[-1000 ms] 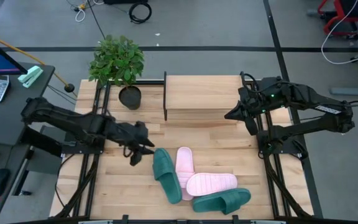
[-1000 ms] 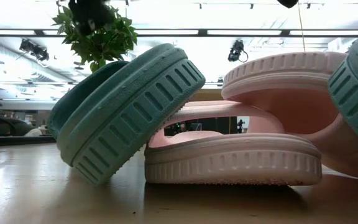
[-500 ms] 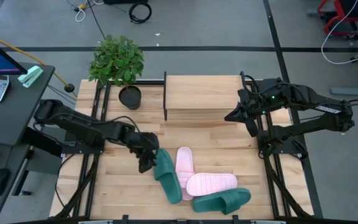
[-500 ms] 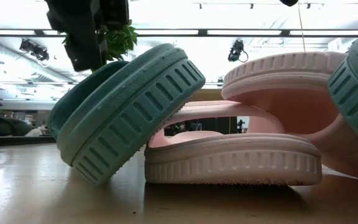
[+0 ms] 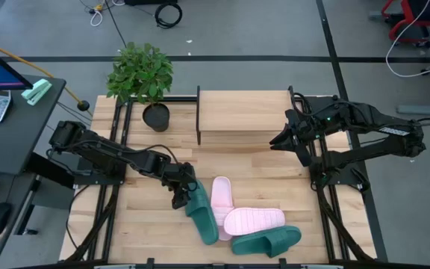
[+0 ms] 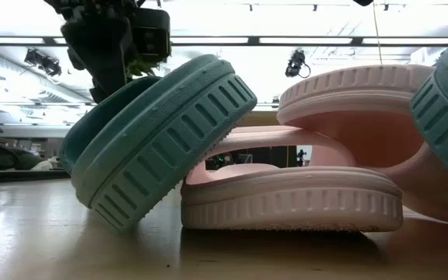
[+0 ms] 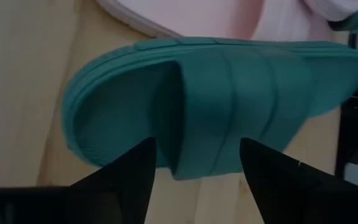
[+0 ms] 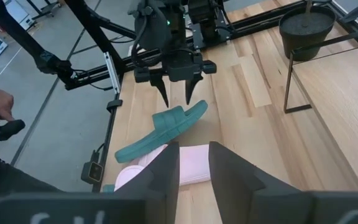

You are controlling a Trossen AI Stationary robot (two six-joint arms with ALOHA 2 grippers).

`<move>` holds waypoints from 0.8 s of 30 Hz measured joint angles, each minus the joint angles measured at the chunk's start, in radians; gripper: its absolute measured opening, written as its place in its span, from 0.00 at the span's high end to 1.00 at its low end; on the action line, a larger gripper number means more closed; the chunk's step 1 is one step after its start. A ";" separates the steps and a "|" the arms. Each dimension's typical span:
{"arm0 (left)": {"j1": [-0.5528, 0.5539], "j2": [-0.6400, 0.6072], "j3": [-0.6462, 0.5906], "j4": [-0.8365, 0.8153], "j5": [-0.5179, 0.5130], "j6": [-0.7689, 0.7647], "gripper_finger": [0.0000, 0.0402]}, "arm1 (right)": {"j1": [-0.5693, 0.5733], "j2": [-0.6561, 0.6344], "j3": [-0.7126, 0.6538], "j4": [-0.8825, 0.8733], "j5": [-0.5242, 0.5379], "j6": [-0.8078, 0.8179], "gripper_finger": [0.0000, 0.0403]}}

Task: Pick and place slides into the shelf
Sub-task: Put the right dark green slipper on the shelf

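High view, from left to right: the left hand (image 5: 184, 192) hangs low over the wooden counter (image 5: 140, 224), its two fingers (image 7: 126, 180) spread apart just above the strap end of a teal slide (image 5: 200, 211), touching nothing that can be seen. That slide lies tilted, leaning on a pale pink slide (image 5: 221, 197) beside it; the low view shows its ribbed sole edge propped up against the pink one. A second pink slide (image 5: 254, 220) lies across the first, and the other teal slide (image 5: 267, 241) rests against it nearest the counter's front edge. The shelf (image 5: 242, 116) stands at the back of the counter, its plank top bare, with a potted plant (image 5: 142, 73) just to its left. The right hand (image 5: 278, 140) hovers at the shelf's right end, holding nothing, fingers (image 8: 166, 171) slightly parted.
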 joint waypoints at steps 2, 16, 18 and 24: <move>0.004 0.007 0.000 -0.002 -0.019 0.007 0.39 | 0.000 0.000 0.000 0.000 0.000 0.000 0.75; 0.006 0.073 0.000 0.092 0.139 -0.006 0.41 | 0.000 0.000 0.000 -0.001 0.000 0.000 0.74; 0.005 0.073 0.000 0.092 0.155 -0.007 0.41 | 0.000 0.000 0.000 -0.001 0.000 -0.001 0.74; 0.006 0.073 0.000 0.114 0.173 -0.007 0.43 | 0.000 0.000 0.000 -0.003 0.000 -0.003 0.73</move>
